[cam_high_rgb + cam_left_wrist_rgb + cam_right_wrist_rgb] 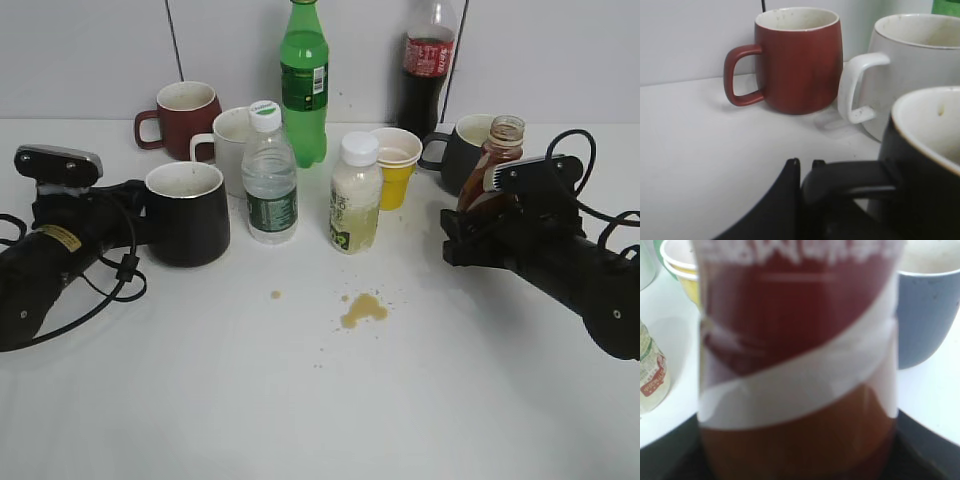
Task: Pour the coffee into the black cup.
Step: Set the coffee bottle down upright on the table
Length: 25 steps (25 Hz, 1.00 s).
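The black cup (190,215) stands upright at the left of the table, off-white inside. My left gripper (135,228) is shut on its black loop handle; in the left wrist view the gripper (805,164) clamps the handle beside the black cup (927,165). The coffee bottle (497,160), brown with a white swirl and no cap, stands upright at the right. My right gripper (480,235) is shut on it; the coffee bottle (797,360) fills the right wrist view between the fingers, which show on both sides of it.
A maroon mug (183,118), white mug (228,148), water bottle (268,175), green bottle (303,80), milky bottle (354,195), yellow paper cups (395,165), cola bottle (428,60) and dark grey mug (458,150) stand between and behind. A brown spill (362,310) lies mid-table.
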Each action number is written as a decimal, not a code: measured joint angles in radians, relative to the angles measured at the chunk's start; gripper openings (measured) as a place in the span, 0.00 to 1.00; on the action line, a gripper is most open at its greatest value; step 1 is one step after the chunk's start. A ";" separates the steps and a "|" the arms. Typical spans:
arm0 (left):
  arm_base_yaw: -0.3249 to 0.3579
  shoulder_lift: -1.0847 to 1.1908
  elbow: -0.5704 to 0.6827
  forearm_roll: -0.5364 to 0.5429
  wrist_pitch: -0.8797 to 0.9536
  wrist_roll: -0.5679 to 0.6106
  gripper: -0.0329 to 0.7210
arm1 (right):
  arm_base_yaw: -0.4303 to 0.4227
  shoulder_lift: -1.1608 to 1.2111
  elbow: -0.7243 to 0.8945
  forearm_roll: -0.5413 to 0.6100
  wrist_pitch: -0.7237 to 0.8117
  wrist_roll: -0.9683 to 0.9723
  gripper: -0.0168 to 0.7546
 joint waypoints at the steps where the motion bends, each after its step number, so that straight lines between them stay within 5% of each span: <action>1: 0.000 0.000 0.000 0.000 -0.001 0.000 0.11 | 0.000 0.000 0.000 0.000 0.001 0.000 0.67; 12: 0.000 -0.012 0.099 -0.006 -0.047 -0.012 0.34 | 0.000 0.009 -0.003 0.000 0.024 0.000 0.68; 25: -0.002 -0.143 0.247 0.000 -0.052 -0.012 0.36 | 0.000 0.105 -0.020 0.007 -0.099 -0.001 0.68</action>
